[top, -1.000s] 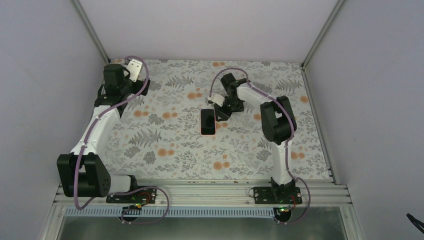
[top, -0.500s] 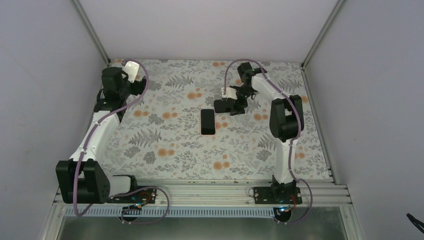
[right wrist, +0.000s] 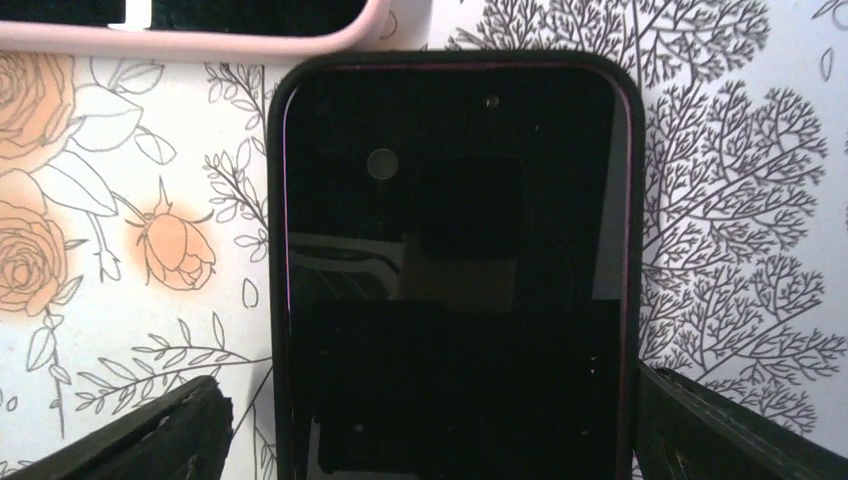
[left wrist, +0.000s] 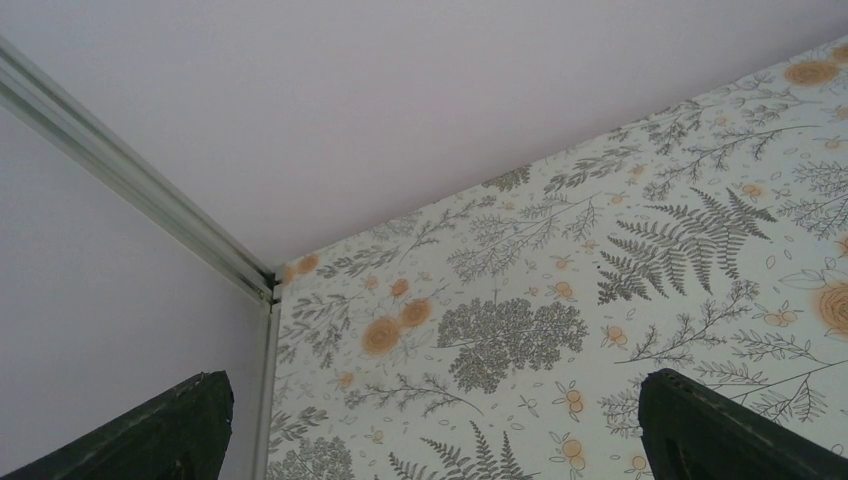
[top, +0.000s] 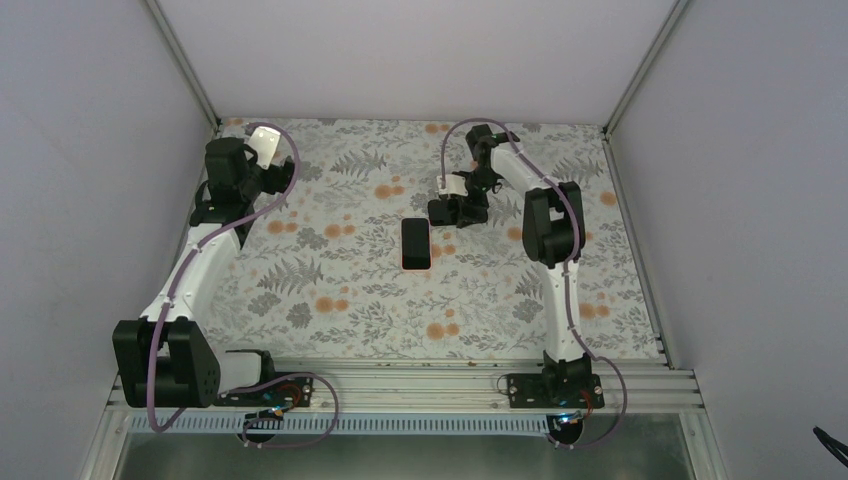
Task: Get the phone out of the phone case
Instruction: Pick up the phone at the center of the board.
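The pink phone case (top: 415, 243) lies flat in the middle of the table; its rim also shows at the top edge of the right wrist view (right wrist: 200, 38). The black phone (right wrist: 450, 250) lies flat on the cloth just beyond the case, outside it. My right gripper (top: 450, 212) sits over the phone's near end, its fingers (right wrist: 150, 435) spread to either side. The left finger stands clear of the phone's edge and the right finger is at its edge. My left gripper (left wrist: 430, 400) is open and empty near the table's far left corner.
The floral tablecloth (top: 330, 290) covers the table. White walls and a metal corner post (left wrist: 130, 190) close in the back and sides. The left arm (top: 190, 270) runs along the left wall.
My right gripper has moved a little, mainly toward the far side, and has turned. The phone now lies beside the case. The left arm has barely shifted.
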Motion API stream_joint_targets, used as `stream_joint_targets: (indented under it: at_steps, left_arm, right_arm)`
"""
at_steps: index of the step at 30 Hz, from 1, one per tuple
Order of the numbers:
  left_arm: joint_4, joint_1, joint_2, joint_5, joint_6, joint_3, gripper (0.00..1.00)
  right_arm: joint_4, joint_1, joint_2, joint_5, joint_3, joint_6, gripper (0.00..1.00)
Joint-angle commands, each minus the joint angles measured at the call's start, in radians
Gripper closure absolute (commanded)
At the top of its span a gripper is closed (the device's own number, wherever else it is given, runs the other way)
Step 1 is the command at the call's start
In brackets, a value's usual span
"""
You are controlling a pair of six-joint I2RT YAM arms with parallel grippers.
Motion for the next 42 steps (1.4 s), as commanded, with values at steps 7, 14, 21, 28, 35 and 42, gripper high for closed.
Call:
stream_joint_targets:
  at_steps: [7,14,21,28,35,42]
  left_arm:
    - [-0.003,0.035,-0.020,0.079,-0.024,0.006,0.00]
    - [-0.017,0.053,-0.023,0.121,-0.025,0.007,0.00]
    - [-0.053,0.055,-0.012,0.213,0.005,0.014,0.00]
    - [-0.208,0.040,0.091,0.364,0.084,0.122,0.00]
    - [-0.432,-0.017,0.267,0.620,0.080,0.356,0.00]
    - [-0.603,-0.190,0.477,0.737,0.033,0.573,0.00]
  right_arm:
    - [0.085,-0.032,0.028,0.028,0.032,0.021,0.00]
    - [0.040,-0.036,0.077,0.060,0.071,-0.007,0.00]
    - [-0.092,-0.035,0.146,0.095,0.148,-0.026,0.08]
    - [-0.008,-0.036,0.027,0.096,-0.047,0.033,0.43]
    - [0.244,-0.014,-0.286,-0.004,-0.354,0.137,0.46]
    - [0.371,0.083,-0.482,-0.014,-0.520,0.254,0.44]
